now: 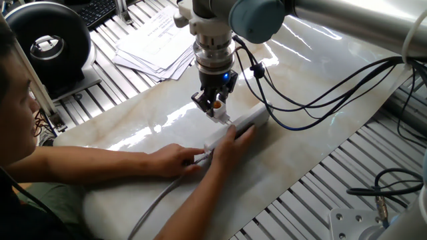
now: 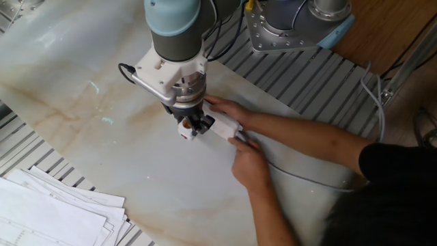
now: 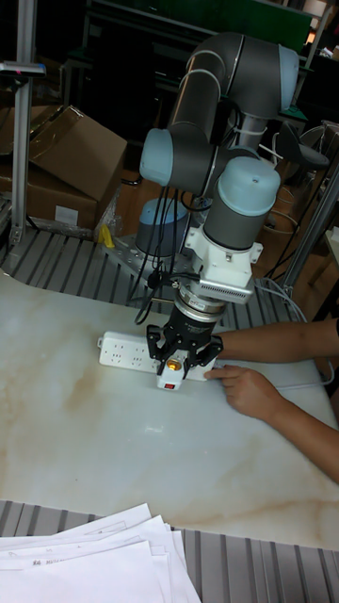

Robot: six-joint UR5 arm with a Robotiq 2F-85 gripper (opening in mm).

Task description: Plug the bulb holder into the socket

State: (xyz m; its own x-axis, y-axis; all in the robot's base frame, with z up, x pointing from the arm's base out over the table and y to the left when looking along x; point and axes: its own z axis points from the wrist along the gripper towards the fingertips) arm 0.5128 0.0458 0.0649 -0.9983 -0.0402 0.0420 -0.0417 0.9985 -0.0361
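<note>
Gripping the bulb holder (image 3: 171, 372) between closed jaws, the gripper (image 3: 179, 363) is poised just beside the socket (image 3: 129, 349), holder's orange opening seen between the fingers, socket steadied on the marble table (image 3: 85, 452) by two hands (image 3: 247, 390).

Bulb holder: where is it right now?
The bulb holder is clamped in the end effector, right beside the socket strip's middle, beside the person's hands steadying the strip.
</note>
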